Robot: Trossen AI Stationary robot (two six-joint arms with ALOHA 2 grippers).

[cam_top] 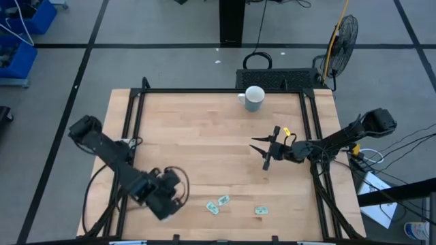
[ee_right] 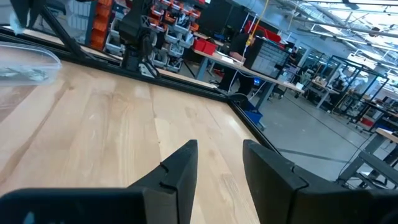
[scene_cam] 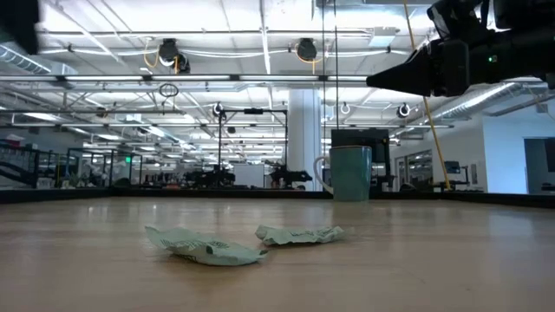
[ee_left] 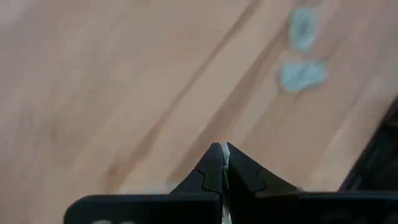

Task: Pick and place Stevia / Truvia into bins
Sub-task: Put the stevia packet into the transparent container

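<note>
Three pale green packets lie flat near the table's near edge: two close together (cam_top: 218, 203) and one apart (cam_top: 260, 211). The low view shows two of them, crumpled (scene_cam: 208, 247) (scene_cam: 299, 234). The clear bin shows as a see-through rim (ee_right: 28, 59) in the right wrist view, and as a faint rounded outline (cam_top: 176, 182) beside my left gripper. My left gripper (cam_top: 163, 199) (ee_left: 222, 146) hangs well above the table at the near left, shut, with two packets (ee_left: 301, 74) ahead of it. My right gripper (cam_top: 259, 153) (ee_right: 221, 146) hovers open above mid-table, right of centre, touching nothing.
A blue-grey mug (cam_top: 253, 97) (scene_cam: 349, 173) stands at the table's far edge. Black frame rails (cam_top: 133, 116) run along the table's sides. Bare wood lies between the two grippers and across the table's middle.
</note>
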